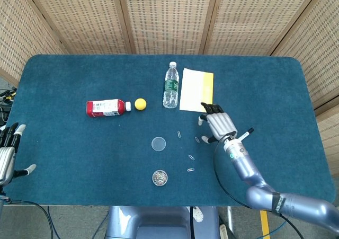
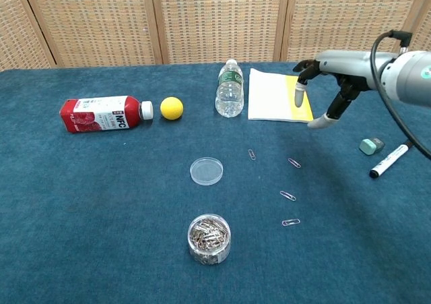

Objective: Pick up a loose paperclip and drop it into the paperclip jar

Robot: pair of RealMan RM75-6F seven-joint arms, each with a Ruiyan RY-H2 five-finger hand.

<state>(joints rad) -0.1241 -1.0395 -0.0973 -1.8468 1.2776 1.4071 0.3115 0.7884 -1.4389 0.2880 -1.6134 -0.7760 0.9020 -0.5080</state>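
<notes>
Bare blue cloth surrounds the open paperclip jar [image 2: 209, 238] near the table's front edge. The right hand [image 1: 219, 124] hovers empty, fingers spread, above a loose paperclip [image 2: 294, 162]; the left hand [image 1: 6, 153] is open at the table's left edge

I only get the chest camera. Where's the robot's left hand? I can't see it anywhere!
Observer: The head view shows the left hand off the table's near left corner, fingers spread, holding nothing.
Operator: And the other one, what does it look like from above?
Observer: From above, the right hand shows just right of the paperclip nearest it, with its fingertips at the notepad's near corner. It holds nothing.
</notes>
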